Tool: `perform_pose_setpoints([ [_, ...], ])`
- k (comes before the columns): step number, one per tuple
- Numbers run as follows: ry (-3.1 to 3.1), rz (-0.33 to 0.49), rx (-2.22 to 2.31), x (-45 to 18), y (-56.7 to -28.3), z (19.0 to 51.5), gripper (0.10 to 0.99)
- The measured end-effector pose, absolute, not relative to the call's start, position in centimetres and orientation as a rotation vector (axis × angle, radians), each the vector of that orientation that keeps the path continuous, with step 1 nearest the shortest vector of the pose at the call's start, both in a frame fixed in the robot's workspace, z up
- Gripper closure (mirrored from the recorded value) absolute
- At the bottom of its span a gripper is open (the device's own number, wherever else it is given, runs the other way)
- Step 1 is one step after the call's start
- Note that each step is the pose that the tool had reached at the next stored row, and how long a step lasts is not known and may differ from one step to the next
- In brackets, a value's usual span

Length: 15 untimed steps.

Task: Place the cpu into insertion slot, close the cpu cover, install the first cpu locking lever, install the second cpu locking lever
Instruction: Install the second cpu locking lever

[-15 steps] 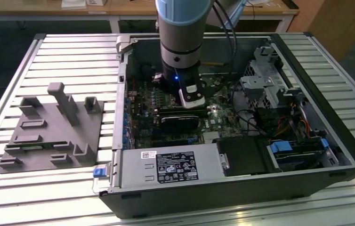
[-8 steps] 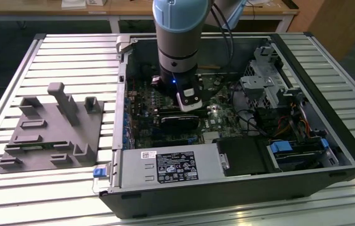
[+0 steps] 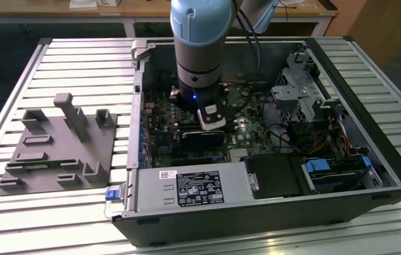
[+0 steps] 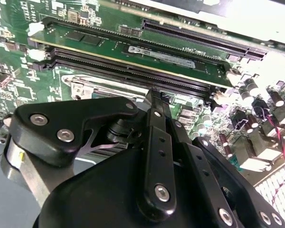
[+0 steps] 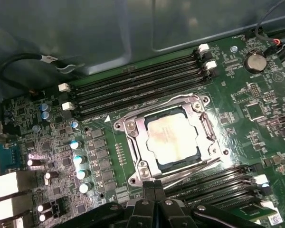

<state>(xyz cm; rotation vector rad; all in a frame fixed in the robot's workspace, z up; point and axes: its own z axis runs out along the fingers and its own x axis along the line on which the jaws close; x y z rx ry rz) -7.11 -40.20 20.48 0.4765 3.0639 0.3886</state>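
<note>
Fingers (image 5: 154,190) of the gripper (image 5: 154,187) stand pressed together with nothing between them, their tips low in the middle of the first wrist view, right at the near edge of the insertion slot (image 5: 133,142). A thin silvery locking lever (image 5: 194,170) runs slantwise along that same edge, just past the fingertips, its long axis stretching from beside the tips toward the upper right of that frame.

Beyond it, in the frame's centre, the cpu (image 5: 173,138) lies flat in the socket, its pale metal top showing through the cut-out of the cpu cover (image 5: 203,124), which looks folded down around it. Whether the levers are latched I cannot tell.

In the second wrist view the black linkage fills the lower half, fingertips pointing up the frame at a memory module (image 4: 147,57). In the exterior view the arm (image 3: 199,53) drops straight into the open computer case (image 3: 257,212), upper centre, with a grey fixture (image 3: 58,149) well apart at the exterior view's left.
</note>
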Motion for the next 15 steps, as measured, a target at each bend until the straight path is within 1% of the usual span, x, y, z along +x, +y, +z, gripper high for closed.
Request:
perform_pose_setpoints([
  [10, 3.063, 0.417, 0.477, -7.82, -40.2, 19.77, 0.98],
  [15, 3.062, 0.443, 0.478, -7.88, -40.21, 19.46, 0.98],
])
